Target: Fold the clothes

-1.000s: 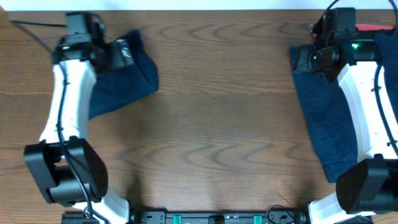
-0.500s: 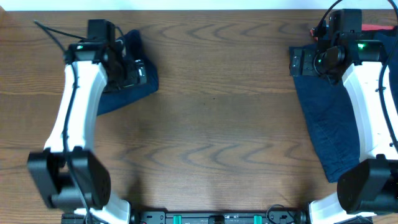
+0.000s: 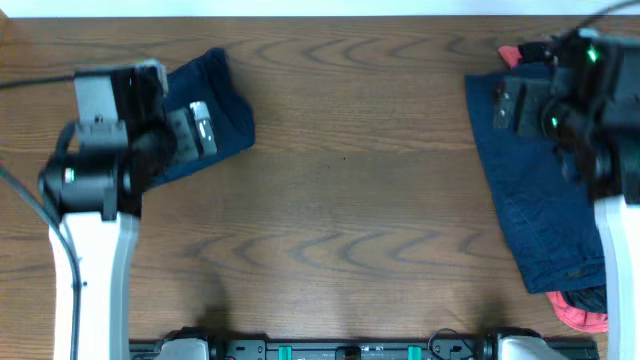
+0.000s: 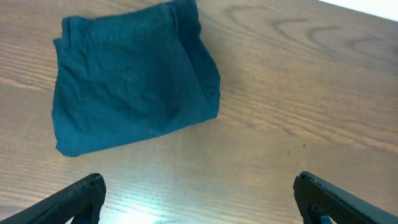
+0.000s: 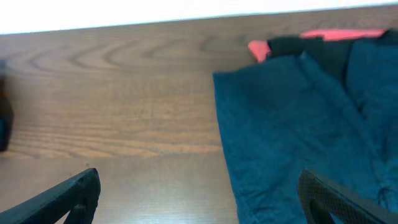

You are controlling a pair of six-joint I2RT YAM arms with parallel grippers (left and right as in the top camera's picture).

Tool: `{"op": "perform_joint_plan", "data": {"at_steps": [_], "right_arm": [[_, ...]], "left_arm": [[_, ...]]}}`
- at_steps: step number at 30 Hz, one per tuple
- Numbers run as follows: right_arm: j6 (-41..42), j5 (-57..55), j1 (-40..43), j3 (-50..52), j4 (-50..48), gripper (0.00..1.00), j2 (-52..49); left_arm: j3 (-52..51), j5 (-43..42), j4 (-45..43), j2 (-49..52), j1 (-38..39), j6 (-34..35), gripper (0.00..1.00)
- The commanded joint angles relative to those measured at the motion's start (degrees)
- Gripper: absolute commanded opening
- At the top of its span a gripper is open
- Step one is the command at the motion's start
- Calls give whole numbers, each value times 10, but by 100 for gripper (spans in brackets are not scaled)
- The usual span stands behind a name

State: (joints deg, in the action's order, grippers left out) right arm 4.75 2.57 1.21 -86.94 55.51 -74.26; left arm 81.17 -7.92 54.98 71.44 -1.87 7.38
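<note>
A folded navy garment point(image 3: 222, 105) lies at the table's back left; it also shows in the left wrist view point(image 4: 130, 81). My left gripper point(image 3: 190, 128) point(image 4: 199, 186) is open and empty, raised above the table just in front of it. A flat navy garment point(image 3: 535, 200) point(image 5: 292, 124) lies along the right side. A coral-red piece point(image 5: 258, 48) and a black piece point(image 5: 292, 45) stick out at its far end. My right gripper point(image 3: 515, 105) point(image 5: 199, 180) is open and empty, above the garment's left edge.
More coral-red fabric point(image 3: 580, 315) shows at the front right under the navy garment. The brown wooden table point(image 3: 350, 200) stretches between the two garments. The table's far edge meets a white surface point(image 5: 124, 15).
Both arms have lifted toward the camera. My left gripper has drawn back from the folded garment. The right arm has shifted, uncovering coral-red fabric at the front right.
</note>
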Motion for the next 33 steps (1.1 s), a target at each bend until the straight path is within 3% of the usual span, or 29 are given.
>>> {"op": "perform_joint_plan", "data": {"at_steps": [1,6,12,23,33], "right_arm": [[-10,-22,3,73,-18,99,68],[-10,-21,3,205,-59,99,210],[-10,-30,3,281,-63,99,320],[-10,-36,3,288,-50,99,341],[-10,-39,3,288,34,99,341]], "left_arm": [[-55,5,-16,-56,-1,-12,98],[-125,5,-36,-157,-1,-12,98],[-162,10,-37,-242,-1,-11,98],[-162,10,-36,-247,-1,-11,98],[-162,10,-36,-247,-1,-11,98]]}}
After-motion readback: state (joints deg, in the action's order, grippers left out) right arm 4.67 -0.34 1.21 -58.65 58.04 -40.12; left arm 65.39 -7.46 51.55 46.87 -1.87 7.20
